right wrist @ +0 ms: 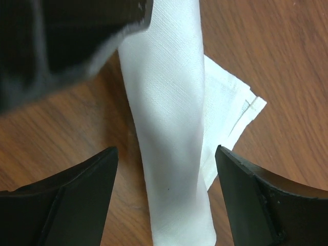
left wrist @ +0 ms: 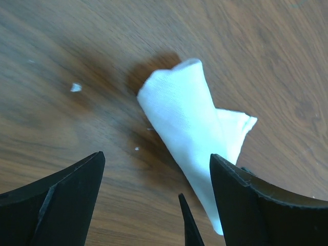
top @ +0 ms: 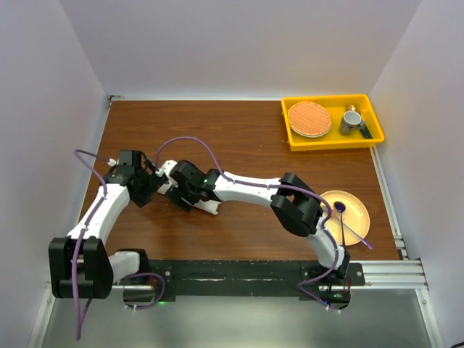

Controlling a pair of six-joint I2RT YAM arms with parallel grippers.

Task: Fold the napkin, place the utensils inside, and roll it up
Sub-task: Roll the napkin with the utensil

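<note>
Rolled napkin (right wrist: 169, 128) on desk (top: 239, 130), left of centre, one loose corner sticking out.
L pincer (left wrist: 156, 156) and R pincer (right wrist: 166, 148) both spread wide over it; R straddles w/o contact, L's finger poss. touching.

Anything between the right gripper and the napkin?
Nothing visible between them. In the right wrist view the rolled napkin lies on the table straight below the right gripper, between its open jaws. A dark blurred shape, probably the other arm, overlaps the roll's far end but not the stretch between the jaws.
</note>
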